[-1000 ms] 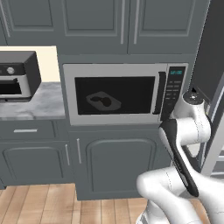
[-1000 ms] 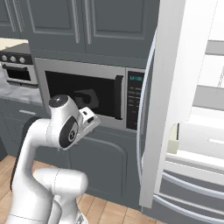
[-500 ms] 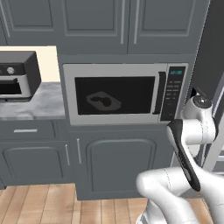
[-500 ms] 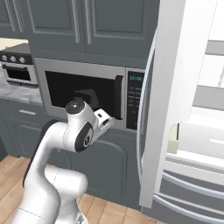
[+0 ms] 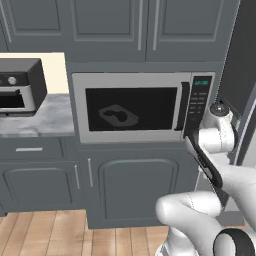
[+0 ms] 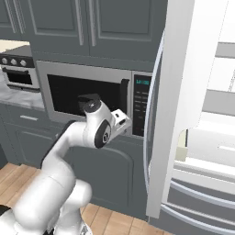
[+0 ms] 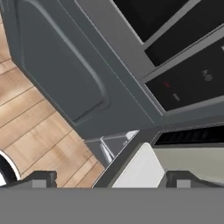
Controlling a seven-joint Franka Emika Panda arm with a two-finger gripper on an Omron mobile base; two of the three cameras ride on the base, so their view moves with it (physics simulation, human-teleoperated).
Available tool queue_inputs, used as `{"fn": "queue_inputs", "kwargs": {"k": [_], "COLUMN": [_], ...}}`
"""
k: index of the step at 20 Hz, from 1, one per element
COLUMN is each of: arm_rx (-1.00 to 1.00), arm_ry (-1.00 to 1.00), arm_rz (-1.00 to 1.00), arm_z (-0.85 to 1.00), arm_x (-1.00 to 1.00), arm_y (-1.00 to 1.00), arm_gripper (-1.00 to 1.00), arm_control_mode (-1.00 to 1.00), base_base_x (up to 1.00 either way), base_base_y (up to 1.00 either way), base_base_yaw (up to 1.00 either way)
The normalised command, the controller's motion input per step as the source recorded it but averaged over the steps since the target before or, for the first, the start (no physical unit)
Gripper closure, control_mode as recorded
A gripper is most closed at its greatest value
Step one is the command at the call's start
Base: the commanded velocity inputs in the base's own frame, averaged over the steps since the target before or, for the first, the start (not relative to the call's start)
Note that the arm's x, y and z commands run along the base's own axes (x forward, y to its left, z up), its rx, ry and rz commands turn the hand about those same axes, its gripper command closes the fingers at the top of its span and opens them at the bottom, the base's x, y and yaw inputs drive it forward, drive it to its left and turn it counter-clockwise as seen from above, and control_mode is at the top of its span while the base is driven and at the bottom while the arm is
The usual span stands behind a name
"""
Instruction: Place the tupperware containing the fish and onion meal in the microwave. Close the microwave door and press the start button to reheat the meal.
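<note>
The microwave (image 5: 142, 107) is built in under the upper cabinets, and its door (image 5: 131, 107) is closed. Through the black window the tupperware (image 5: 118, 116) shows faintly, with dark shapes of the meal in it. The dark control strip (image 5: 200, 102) with its teal display stands right of the door. My hand (image 6: 120, 121) hovers just in front of the lower end of the control strip (image 6: 141, 106). In the hand view my gripper (image 7: 111, 179) is open and holds nothing; the control strip (image 7: 192, 83) lies at the upper right.
A dark toaster oven (image 5: 20, 85) sits on the marble counter (image 5: 42, 120) to the left. The open fridge door (image 6: 176, 110) stands close on the right of the arm. Grey cabinet doors (image 5: 135, 185) and wooden floor (image 5: 50, 232) lie below.
My hand has swung to the right across the microwave door, from in front of the window to the control strip. The door stays closed.
</note>
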Motion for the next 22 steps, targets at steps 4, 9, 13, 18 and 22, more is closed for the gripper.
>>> {"fn": "queue_inputs", "kwargs": {"k": [4,9,13,18,22], "arm_rx": [0.00,0.00,0.00,0.00,0.00], "arm_ry": [0.00,0.00,0.00,0.00,-0.01], "arm_rz": [0.00,0.00,0.00,0.00,0.00], "arm_z": [-0.02,-0.28,-0.38,-0.34,-0.34], "arm_x": [0.62,0.42,0.35,0.38,0.37], "arm_y": [-0.24,-0.23,-0.17,-0.02,0.00], "arm_gripper": [-1.00,-1.00,-1.00,-1.00,-1.00], "arm_control_mode": [-1.00,-1.00,-1.00,-1.00,-1.00], "base_base_x": [0.00,0.00,0.00,0.00,0.00], "base_base_y": [0.00,0.00,0.00,0.00,0.00], "base_base_yaw": [0.00,0.00,0.00,0.00,0.00]}}
